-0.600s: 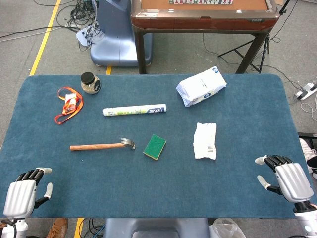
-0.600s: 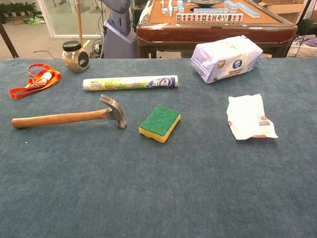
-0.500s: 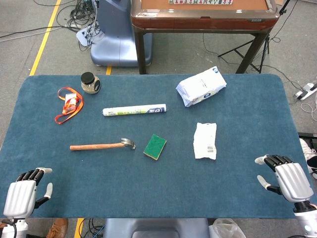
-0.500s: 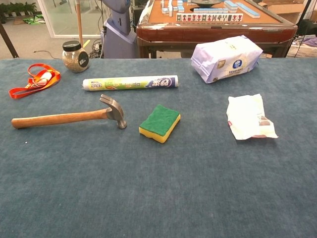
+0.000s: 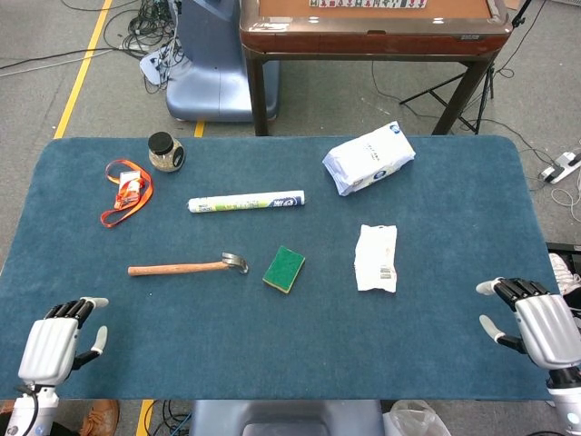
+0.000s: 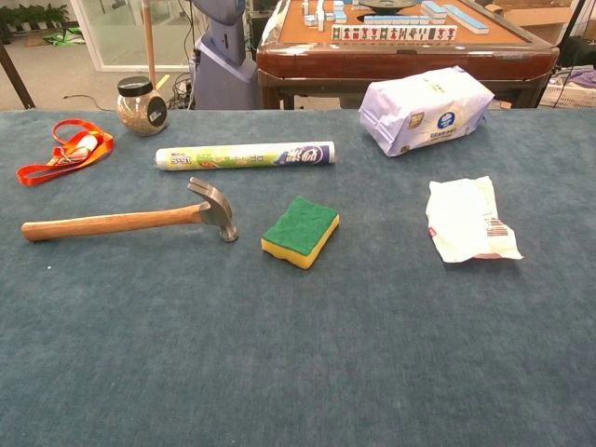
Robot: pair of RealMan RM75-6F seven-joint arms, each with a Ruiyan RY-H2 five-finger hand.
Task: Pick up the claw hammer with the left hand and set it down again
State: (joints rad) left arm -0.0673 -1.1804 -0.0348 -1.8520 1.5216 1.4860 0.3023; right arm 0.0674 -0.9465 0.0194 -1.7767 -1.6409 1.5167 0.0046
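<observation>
Blue carpet covers the table (image 5: pixel 272 363), beyond which a mahjong table stands. Nothing is held: the fingers of the left hand (image 5: pixel 53 345) and the right hand (image 5: pixel 538 327) are loosely apart at the near corners. The claw hammer (image 5: pixel 186 267) lies flat, well apart from both, just beside the green sponge (image 5: pixel 284 269). Every step is judged outstanding.
</observation>
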